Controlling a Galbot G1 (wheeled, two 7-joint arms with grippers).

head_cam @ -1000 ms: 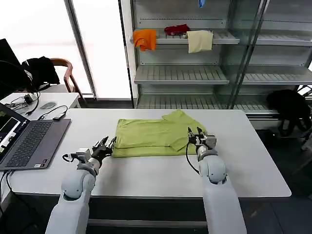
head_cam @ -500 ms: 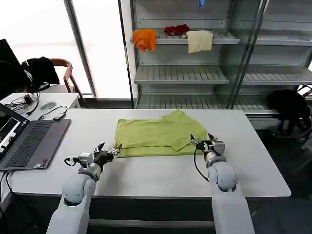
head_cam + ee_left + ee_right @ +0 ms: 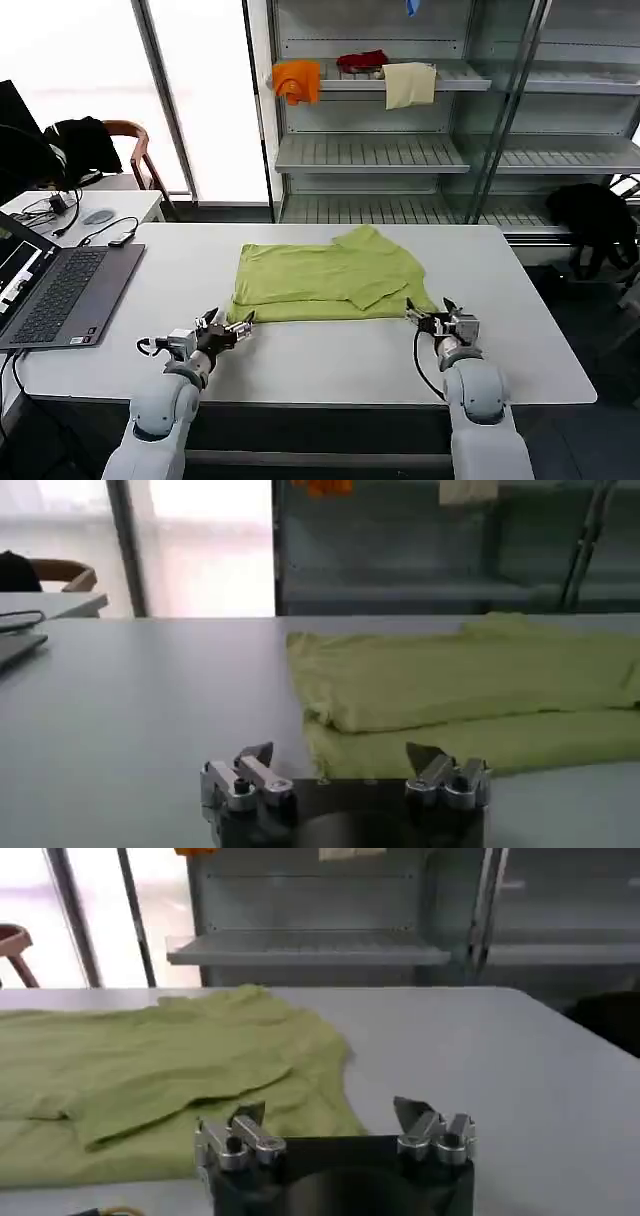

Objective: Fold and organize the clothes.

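The lime yellow-green T-shirt (image 3: 325, 280) lies partly folded on the white table (image 3: 320, 355), its near edge doubled over and one sleeve lying flat at the right. My left gripper (image 3: 228, 327) is open just off the shirt's near left corner, holding nothing. Off the near right corner my right gripper (image 3: 428, 315) is open too and empty. In the left wrist view the shirt (image 3: 460, 690) lies just beyond the left gripper (image 3: 341, 755). In the right wrist view the shirt (image 3: 170, 1078) spreads beyond the right gripper (image 3: 330, 1116).
An open laptop (image 3: 50, 290) sits at the table's left end, with cables and a side table behind it. A shelving unit (image 3: 400, 150) stands behind the table with orange, red and cream cloths. A black garment (image 3: 595, 215) lies at the right.
Both grippers have drawn back toward the table's near edge and down toward the shirt's near corners. The shirt's near edge lies as it did before.
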